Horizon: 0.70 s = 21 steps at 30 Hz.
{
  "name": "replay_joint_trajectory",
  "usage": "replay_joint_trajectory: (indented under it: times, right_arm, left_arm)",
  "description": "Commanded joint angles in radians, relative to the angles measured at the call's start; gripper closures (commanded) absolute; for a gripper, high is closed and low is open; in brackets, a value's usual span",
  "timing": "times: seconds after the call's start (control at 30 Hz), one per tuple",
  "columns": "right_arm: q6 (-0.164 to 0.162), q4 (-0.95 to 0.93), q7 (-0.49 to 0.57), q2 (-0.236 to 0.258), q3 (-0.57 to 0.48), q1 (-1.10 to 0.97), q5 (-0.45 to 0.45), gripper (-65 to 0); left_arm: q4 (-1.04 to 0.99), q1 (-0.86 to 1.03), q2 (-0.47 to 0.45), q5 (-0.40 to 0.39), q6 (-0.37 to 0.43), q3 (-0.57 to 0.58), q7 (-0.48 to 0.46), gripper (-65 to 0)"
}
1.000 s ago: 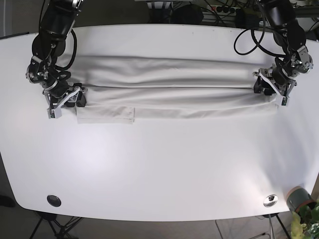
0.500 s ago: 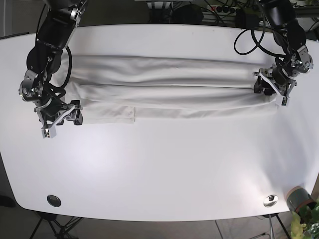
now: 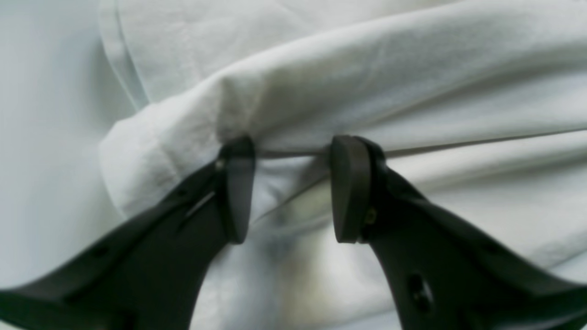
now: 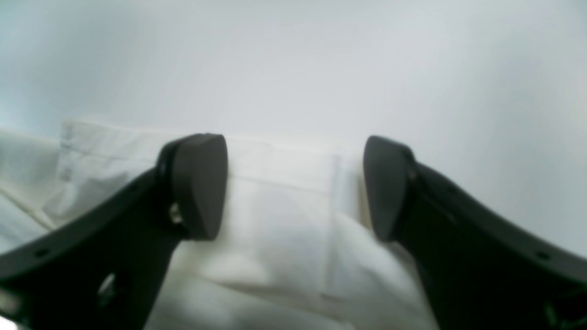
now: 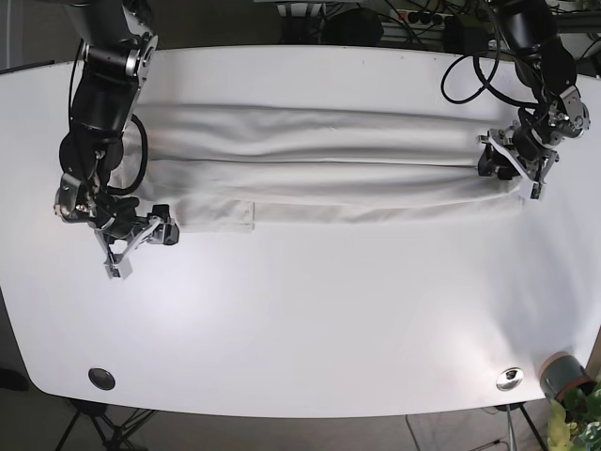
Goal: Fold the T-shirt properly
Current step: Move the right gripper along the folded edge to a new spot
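Observation:
The white T-shirt [image 5: 319, 160] lies stretched in a long folded band across the far half of the white table [image 5: 310, 319]. My left gripper [image 5: 514, 177] rests at its right end. In the left wrist view it [image 3: 293, 190] is open, its dark fingers [image 3: 236, 192] astride a rolled fold of the shirt [image 3: 367, 91] without pinching it. My right gripper [image 5: 141, 246] hovers at the band's near left corner. It [image 4: 293, 188] is open too, and the hemmed flap of the shirt [image 4: 284, 211] lies between and below its fingers [image 4: 197, 188].
Two round cable ports [image 5: 101, 379] [image 5: 509, 379] sit near the table's front edge. A potted plant [image 5: 566, 378] stands off the front right corner. Cables and dark gear [image 5: 376, 23] lie behind the far edge.
My right arm has swung toward the table's front and slightly right, off the shirt's left end to its near left corner. The left arm and the shirt have stayed put.

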Motion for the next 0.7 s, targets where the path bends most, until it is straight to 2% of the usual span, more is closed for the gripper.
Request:
replay_joint_trajectory:
  times: [0.0, 0.27, 0.5, 0.6, 0.67]
  right_arm:
    - [0.0, -0.006, 0.019, 0.017, 0.003, 0.031, 0.012, -44.5]
    - [0.0, -0.007, 0.019, 0.009, -0.004, 0.039, 0.012, -44.5]
    - [0.0, -0.007, 0.019, 0.005, -0.087, 0.045, 0.013, -44.2]
    - [0.0, -0.007, 0.019, 0.003, -0.089, 0.045, 0.013, -40.1]
    - [0.0, -0.007, 0.019, 0.003, -0.089, 0.045, 0.013, -33.6]
  left_arm:
    - [0.001, 0.004, -0.01, 0.033, 0.004, -0.002, 0.038, -24.6]
    - [0.001, 0.004, -0.008, 0.034, 0.004, -0.002, 0.038, -24.6]
    - [-0.001, 0.001, -0.008, 0.034, 0.004, -0.002, 0.038, -24.6]
    - [-0.001, 0.001, -0.008, 0.034, 0.004, -0.002, 0.038, -24.6]
    - [-0.001, 0.001, -0.008, 0.034, 0.004, -0.002, 0.038, -24.6]
